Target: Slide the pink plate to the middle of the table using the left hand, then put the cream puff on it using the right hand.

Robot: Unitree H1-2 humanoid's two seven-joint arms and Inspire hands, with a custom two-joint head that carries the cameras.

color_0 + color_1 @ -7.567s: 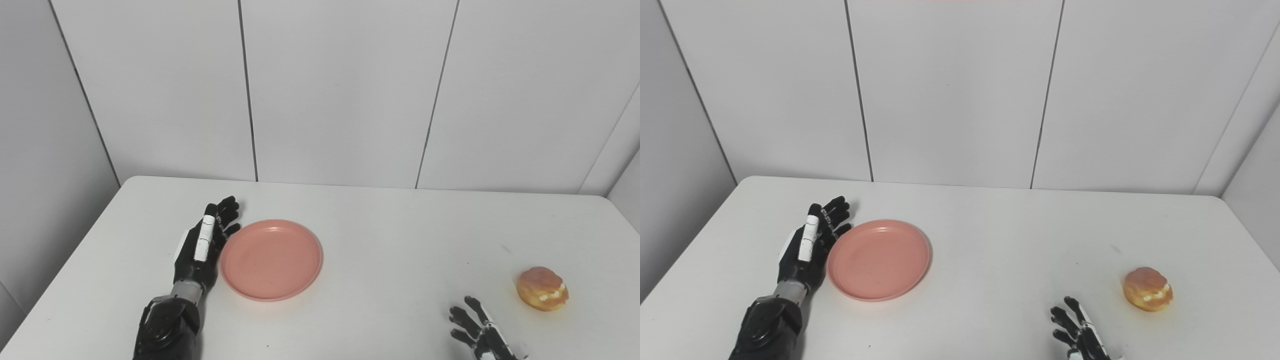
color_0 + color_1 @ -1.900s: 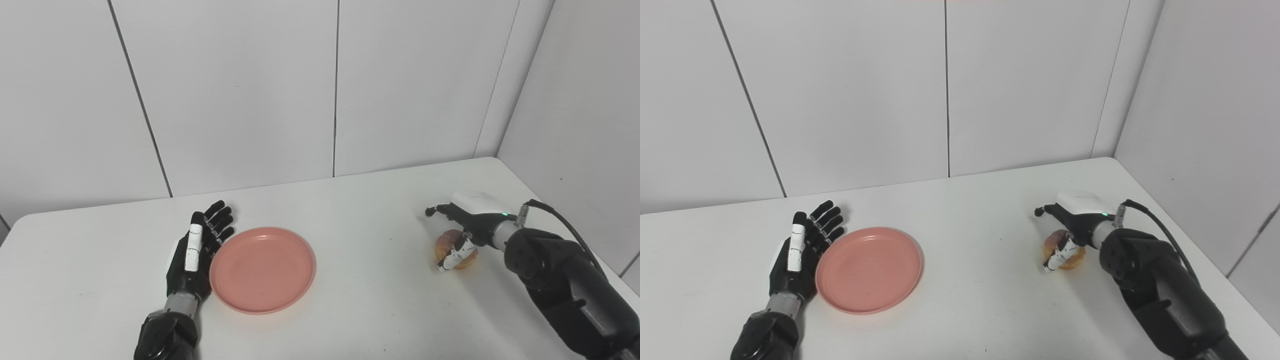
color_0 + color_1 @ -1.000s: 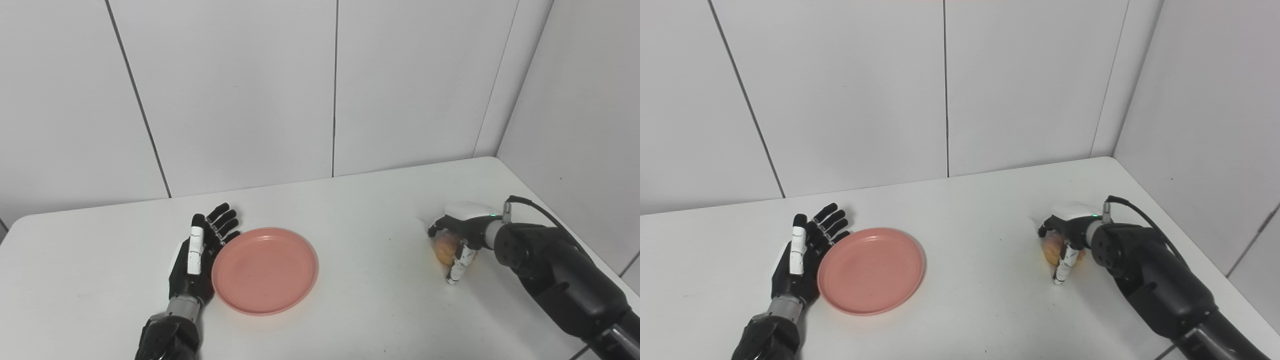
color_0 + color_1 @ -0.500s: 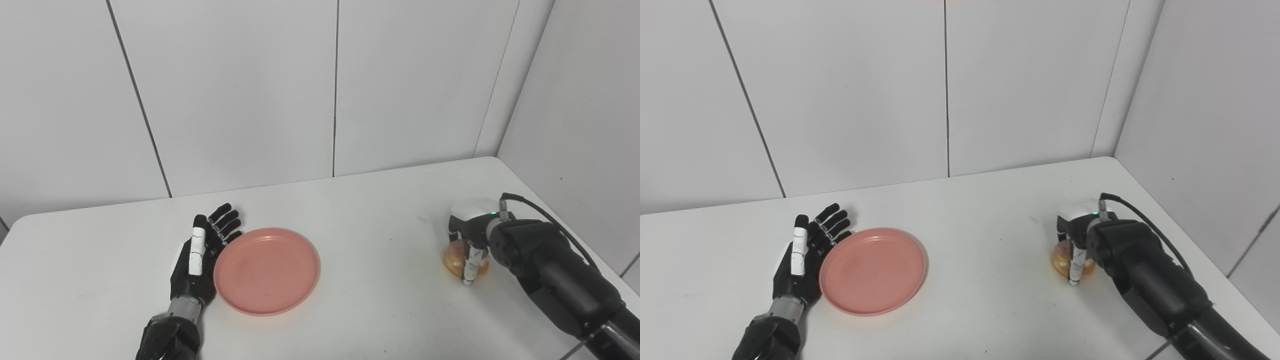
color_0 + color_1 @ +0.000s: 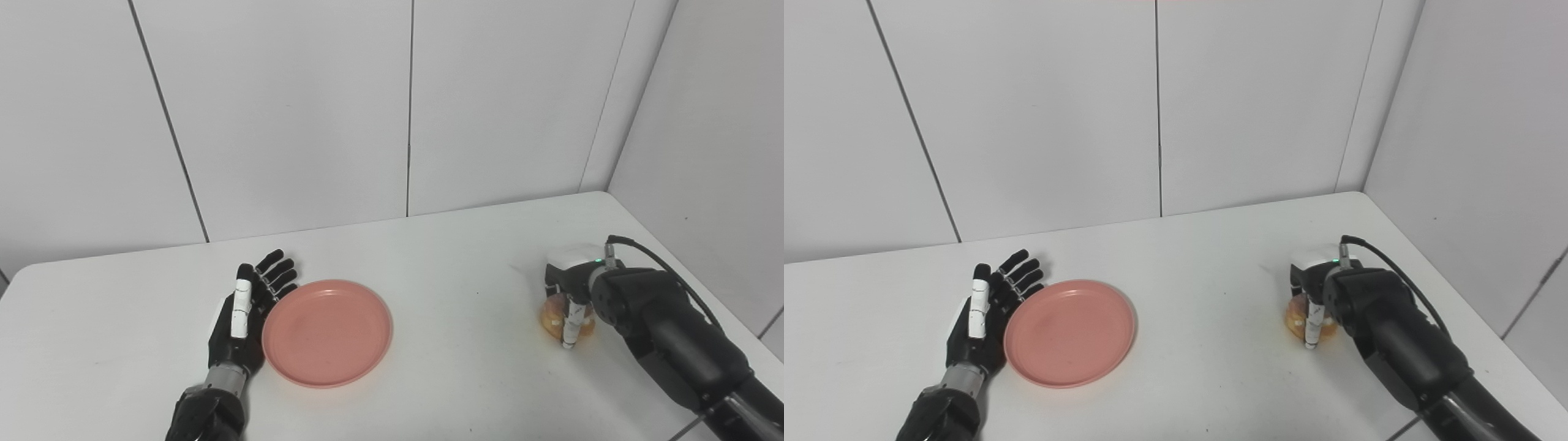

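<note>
While the left hand (image 5: 242, 318) stands on its edge on the white tabletop (image 5: 465, 367), palm side toward the pink plate (image 5: 327, 332), its fingers (image 5: 275, 275) are spread apart & straight, holding nothing. In the left eye view the hand's inner edge sits right against the plate's left rim; touching or just beside, can't tell for sure. The plate is at about the tabletop's middle, flat, w/ nothing on it. Over on the right, near the far right corner, the right hand (image 5: 569, 294) comes down over the cream puff (image 5: 554, 315) from above. One white-banded finger runs down the puff's front w/ its tip at the tabletop, other fingers curl behind. The puff seems to be sitting on the tabletop, well apart from the plate. A black cable (image 5: 667, 272) loops off the right wrist.

In the right eye view, same layout, shifted a bit left. Left hand (image 5: 980, 318) open beside the pink plate (image 5: 1069, 332), fingers (image 5: 1020, 272) fanned toward the back wall (image 5: 1041, 110). Right hand (image 5: 1315, 300) wraps the cream puff (image 5: 1293, 318): fingers closed around it front & back, so it looks clamped on the puff, tho how firm the grip is I can't tell. A small green light shows on the back of the hand. The forearm (image 5: 1402, 343) hides the puff's right side.
</note>
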